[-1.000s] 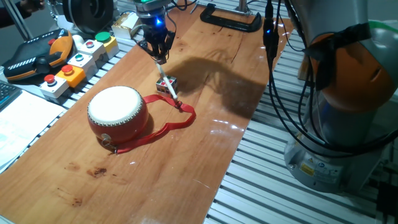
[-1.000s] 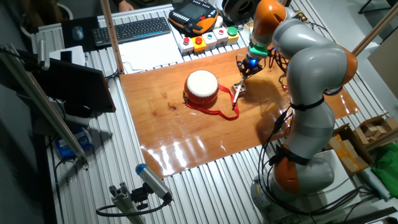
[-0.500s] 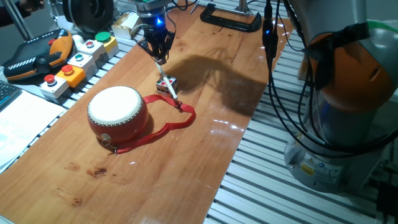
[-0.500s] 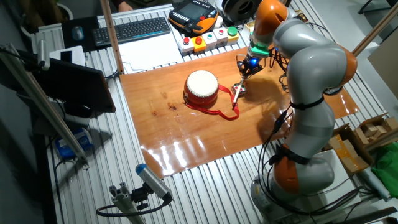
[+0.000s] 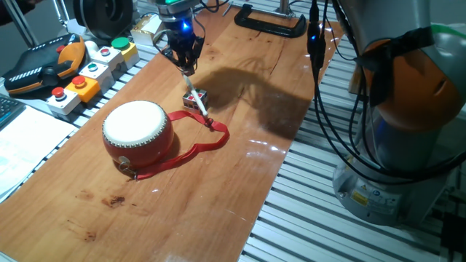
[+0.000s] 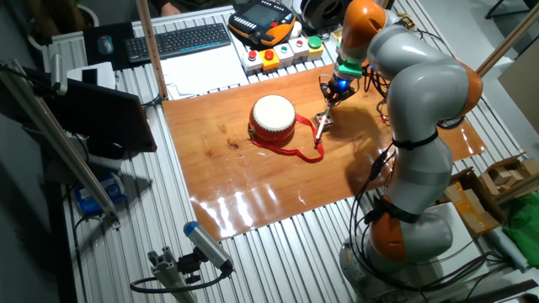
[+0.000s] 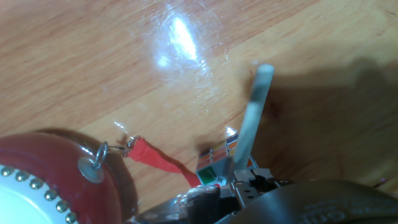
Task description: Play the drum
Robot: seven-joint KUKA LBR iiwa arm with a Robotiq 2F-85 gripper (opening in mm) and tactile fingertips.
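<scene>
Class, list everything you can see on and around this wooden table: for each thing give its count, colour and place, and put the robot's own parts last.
drum: one, red with cream-white top, on the wooden table
strap: one, red, trailing from the drum across the table
puzzle cube: one, multicoloured, beside the drum, below the gripper
stick: one, pale, slanting from the gripper down past the cube
button boxes: several, with red, green and orange parts, at the table's edge
clamp: one, black, at the table's far end
keyboard: one, black, beyond the table
gripper: one, black with blue light, holding the stick
arm: one, grey and orange, beside the table
</scene>
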